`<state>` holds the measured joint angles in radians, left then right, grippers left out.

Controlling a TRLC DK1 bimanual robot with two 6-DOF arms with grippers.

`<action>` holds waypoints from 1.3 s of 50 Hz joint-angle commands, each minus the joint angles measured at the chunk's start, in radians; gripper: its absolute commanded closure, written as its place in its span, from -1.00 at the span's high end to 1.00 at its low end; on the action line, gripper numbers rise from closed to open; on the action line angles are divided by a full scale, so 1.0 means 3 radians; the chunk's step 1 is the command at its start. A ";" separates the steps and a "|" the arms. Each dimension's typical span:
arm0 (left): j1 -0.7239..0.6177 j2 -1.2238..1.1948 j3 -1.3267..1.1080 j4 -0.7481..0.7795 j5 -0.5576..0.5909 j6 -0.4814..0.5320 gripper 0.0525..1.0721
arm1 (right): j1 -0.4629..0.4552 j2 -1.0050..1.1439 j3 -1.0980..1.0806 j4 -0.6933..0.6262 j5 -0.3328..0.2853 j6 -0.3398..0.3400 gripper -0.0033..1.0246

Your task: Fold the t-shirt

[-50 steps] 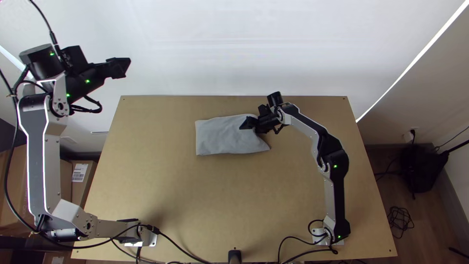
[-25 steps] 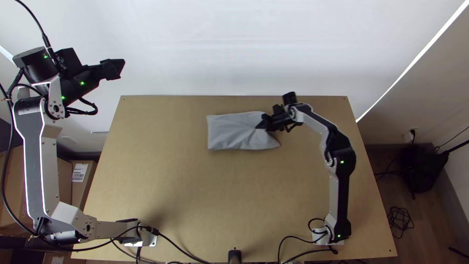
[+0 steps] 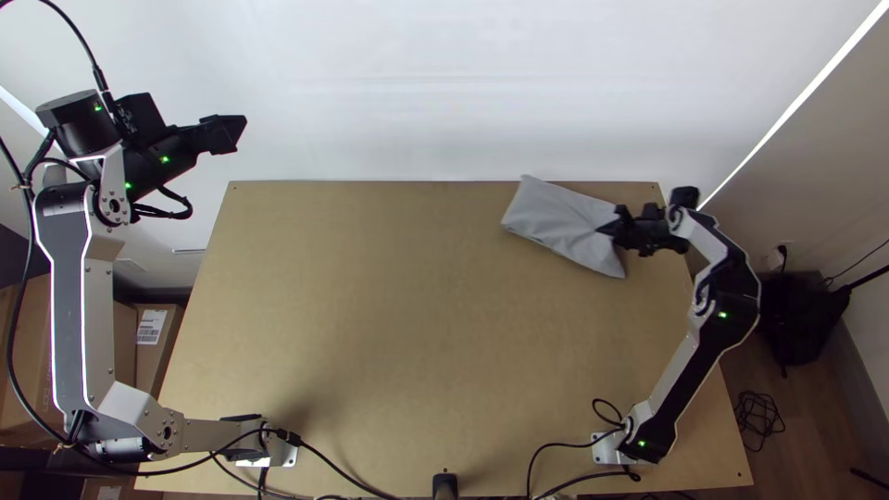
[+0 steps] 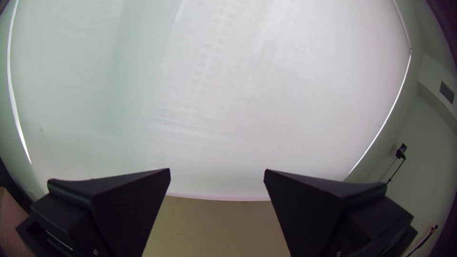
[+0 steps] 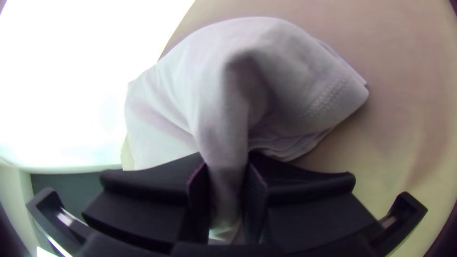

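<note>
The t-shirt (image 3: 560, 218) moved rightward, wrist view showing its ridge (image 5: 221, 119) pinched in right gripper (image 3: 604, 229), left gripper (image 3: 237, 133) wide.

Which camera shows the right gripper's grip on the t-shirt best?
Right wrist view: close up, the t-shirt bunches between the right gripper's fingers. The top view shows it smaller, at the shirt's right side; the left wrist view faces the pale wall.

Light wooden table (image 3: 370, 361): middle passable. Folded grey cloth t-shirt (image 3: 556, 218) and black two-fingered right hand (image 3: 604, 229) obstruct far right part.
</note>
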<state>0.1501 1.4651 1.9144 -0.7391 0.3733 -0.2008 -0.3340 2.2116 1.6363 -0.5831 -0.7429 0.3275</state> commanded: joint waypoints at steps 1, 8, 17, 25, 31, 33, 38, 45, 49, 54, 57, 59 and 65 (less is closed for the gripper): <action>-0.0061 -0.0077 -0.0067 0.0050 0.0024 -0.0005 0.92 | -0.0329 -0.0188 -0.0121 0.0006 0.0078 -0.0043 -0.95; -0.0122 -0.0077 -0.0077 0.0050 0.0024 -0.0026 0.92 | -0.0543 -0.0321 -0.0244 0.0011 0.0114 -0.0135 -0.89; -0.0132 -0.0113 -0.0133 0.0076 0.0024 -0.0026 0.92 | -0.0641 -0.0740 -0.0362 0.0021 0.0462 -0.0248 0.93; -0.0102 -0.0169 -0.0153 0.0081 0.0024 -0.0005 0.92 | -0.0661 -0.1333 -0.0326 0.0164 0.0953 -0.0309 0.93; -0.0081 -0.0220 -0.0159 0.0081 0.0024 0.0010 0.92 | -0.0676 -0.1691 -0.0224 0.0241 0.1157 -0.0401 0.93; -0.0076 -0.0236 -0.0164 0.0096 0.0024 0.0010 0.92 | -0.0687 -0.1793 -0.0188 0.0241 0.1213 -0.0432 0.93; -0.0056 -0.0312 -0.0230 0.0168 0.0024 0.0015 0.92 | -0.0692 -0.2090 -0.0116 0.0241 0.1305 -0.0514 0.93; 0.0001 -0.0568 -0.0552 0.0567 0.0014 0.0000 0.92 | -0.0763 -0.2509 -0.0019 0.0241 0.1377 -0.0427 0.93; 0.0047 -0.0742 -0.0788 0.0792 -0.0032 0.0010 0.92 | -0.0768 -0.2765 0.0022 0.0323 0.1377 -0.0437 0.93; 0.0108 -0.0982 -0.1064 0.1032 -0.0130 0.0025 0.92 | -0.0789 -0.3164 -0.0040 0.0558 0.1387 -0.0432 0.93; 0.0144 -0.1151 -0.1273 0.1185 -0.0186 0.0041 0.92 | -0.0799 -0.3414 -0.0137 0.0711 0.1387 -0.0366 0.93; 0.0185 -0.1294 -0.1462 0.1334 -0.0257 0.0061 0.92 | -0.0799 -0.3593 -0.0254 0.0880 0.1387 -0.0309 0.93; 0.0246 -0.1790 -0.2270 0.1993 -0.0426 0.0158 0.92 | -0.0850 -0.4146 -0.0837 0.1611 0.1398 -0.0120 0.93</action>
<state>0.2085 1.0428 1.4075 -0.2604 0.2787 -0.1852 -0.5732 1.0981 1.5253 -0.2092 -0.3290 0.2417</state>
